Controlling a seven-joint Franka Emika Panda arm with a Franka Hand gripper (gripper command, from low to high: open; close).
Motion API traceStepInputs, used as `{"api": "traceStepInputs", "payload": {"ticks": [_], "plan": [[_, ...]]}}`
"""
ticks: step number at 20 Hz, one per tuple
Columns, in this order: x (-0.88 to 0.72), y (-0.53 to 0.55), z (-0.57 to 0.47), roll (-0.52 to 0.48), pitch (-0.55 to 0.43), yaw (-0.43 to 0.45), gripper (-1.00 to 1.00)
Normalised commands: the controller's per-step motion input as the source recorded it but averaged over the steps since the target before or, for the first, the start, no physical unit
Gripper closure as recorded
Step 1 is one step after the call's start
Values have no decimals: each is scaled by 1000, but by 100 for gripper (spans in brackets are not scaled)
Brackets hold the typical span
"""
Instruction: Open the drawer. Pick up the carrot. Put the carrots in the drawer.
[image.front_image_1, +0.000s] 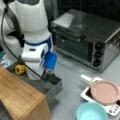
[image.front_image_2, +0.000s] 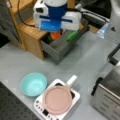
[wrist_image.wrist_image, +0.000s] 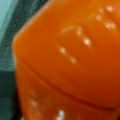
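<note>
We see the gripper (image.front_image_2: 56, 33) low over the open drawer (image.front_image_2: 60, 46), clenched on the carrot (image.front_image_2: 56, 34), whose orange skin fills the wrist view (wrist_image.wrist_image: 67, 60). A green vegetable (image.front_image_2: 72, 35) lies inside the drawer just beside it. In a front view, a yellow-orange vegetable (image.front_image_1: 20, 69) sits in the drawer (image.front_image_1: 53, 86) near the wooden top (image.front_image_1: 20, 97).

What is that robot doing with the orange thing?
The robot's gripper is down over the open drawer of the wooden cabinet. The carrot sits right under it and fills the wrist view. In a front view it shows as an orange chunk just above the drawer's floor. A green vegetable already lies in the drawer, and a yellow one too.
</note>
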Motion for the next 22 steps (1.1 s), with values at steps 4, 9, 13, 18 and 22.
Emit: {"api": "traceStepInputs", "payload": {"ticks": [4, 9, 13, 18, 22], "plan": [[-75, -97, -98, -142, -35, 480, 100], [-36, -118, -82, -140, 13, 538, 100], [-24, -163, -123, -57, -99, 592, 100], [-42, -195, -108, -2, -178, 592, 100], [-172, -41, -102, 1, -146, 390, 100]]}}
